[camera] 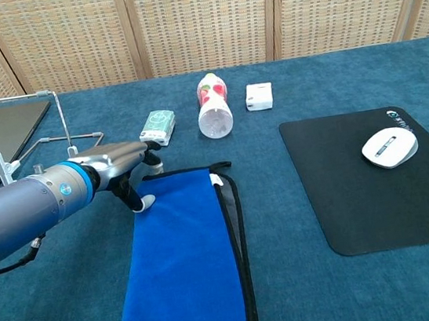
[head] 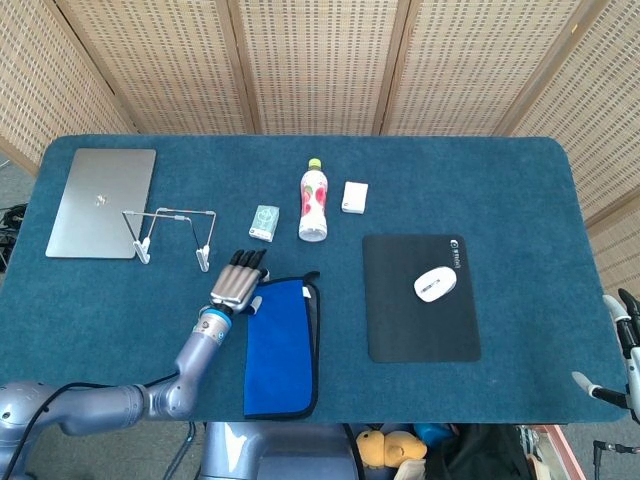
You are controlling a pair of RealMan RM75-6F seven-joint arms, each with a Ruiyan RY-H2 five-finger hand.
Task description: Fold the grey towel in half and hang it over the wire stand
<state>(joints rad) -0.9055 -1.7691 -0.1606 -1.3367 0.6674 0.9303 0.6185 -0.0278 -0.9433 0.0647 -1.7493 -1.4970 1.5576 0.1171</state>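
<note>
Teal felt table [head: 500,180] stands before woven wicker screens [head: 320,60].

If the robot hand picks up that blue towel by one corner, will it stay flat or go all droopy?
Probably droopy. The towel lies limp and flat on the table in thin folded layers, so it looks soft, not stiff. It likely weighs little. The left hand sits at its far left corner, so the rest would probably hang and drag.
</note>
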